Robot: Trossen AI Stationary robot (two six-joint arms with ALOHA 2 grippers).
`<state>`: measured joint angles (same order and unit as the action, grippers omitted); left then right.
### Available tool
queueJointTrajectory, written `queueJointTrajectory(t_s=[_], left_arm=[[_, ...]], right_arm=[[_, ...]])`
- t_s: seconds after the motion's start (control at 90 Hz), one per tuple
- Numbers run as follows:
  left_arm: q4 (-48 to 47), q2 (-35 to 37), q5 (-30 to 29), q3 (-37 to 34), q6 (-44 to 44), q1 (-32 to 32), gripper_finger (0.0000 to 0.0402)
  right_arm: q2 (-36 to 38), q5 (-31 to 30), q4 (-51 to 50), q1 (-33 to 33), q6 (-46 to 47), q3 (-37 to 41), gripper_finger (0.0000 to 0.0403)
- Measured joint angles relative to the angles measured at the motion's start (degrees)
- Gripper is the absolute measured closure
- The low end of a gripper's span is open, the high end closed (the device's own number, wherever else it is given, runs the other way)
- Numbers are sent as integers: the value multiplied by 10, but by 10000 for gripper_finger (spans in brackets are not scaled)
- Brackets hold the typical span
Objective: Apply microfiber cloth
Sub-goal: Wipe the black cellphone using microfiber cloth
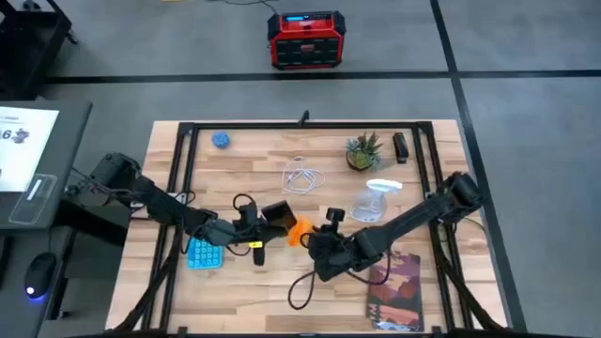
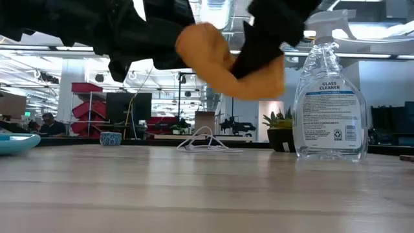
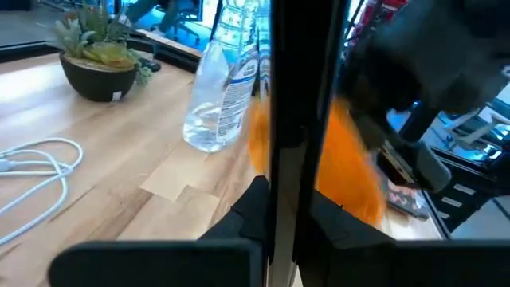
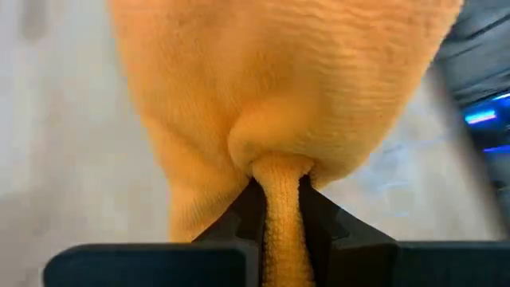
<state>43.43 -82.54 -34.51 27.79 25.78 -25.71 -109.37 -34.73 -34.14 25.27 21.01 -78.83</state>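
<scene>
The orange-yellow microfiber cloth hangs bunched above the middle of the table, clear of the wood in the low view. My right gripper is shut on it, coming from the table's right. My left gripper comes from the left and is shut on a black smartphone, which shows edge-on in the left wrist view. There the cloth lies just behind the phone. Whether cloth and phone touch, I cannot tell. My left gripper pinches the phone's lower end between its two fingers, one on each flat face. The phone stands straight out of the gripper, lifted clear of the table. My right gripper pinches a gathered fold of the cloth between its two fingers, several layers thick. The rest of the cloth bulges out beyond the fingertips, slack and clear of the table.
A glass cleaner spray bottle stands just beyond the grippers, with a potted plant and a white cable farther back. A blue tray lies under the left arm. A dark reddish book lies at the near right.
</scene>
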Motion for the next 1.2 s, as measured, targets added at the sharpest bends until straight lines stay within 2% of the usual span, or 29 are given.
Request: queueJointTrajectory(t_s=[0.078, 0.222, 0.344, 0.489, 0.856, 1.033, 1.2], left_arm=[[2, 1, -2, 0, 0, 0, 389], [3, 2, -4, 0, 2, 0, 389], [2, 2, -6, 0, 2, 0, 389], [-4, 2, -9, 0, 2, 0, 389], [-5, 2, -4, 0, 3, 0, 389], [-5, 2, 1, 0, 5, 0, 389], [-5, 2, 30, 0, 4, 0, 389]], right_arm=[[-13, 43, 16, -2, 1, 19, 381], [-37, 54, 79, -18, 55, 47, 381], [-63, 77, 107, -30, 57, 53, 377], [-61, 101, 122, -34, 56, 52, 358], [-10, 123, 145, -21, -22, 52, 280], [23, 124, 133, -4, -38, 52, 270], [51, 123, 111, 12, -89, 52, 269]])
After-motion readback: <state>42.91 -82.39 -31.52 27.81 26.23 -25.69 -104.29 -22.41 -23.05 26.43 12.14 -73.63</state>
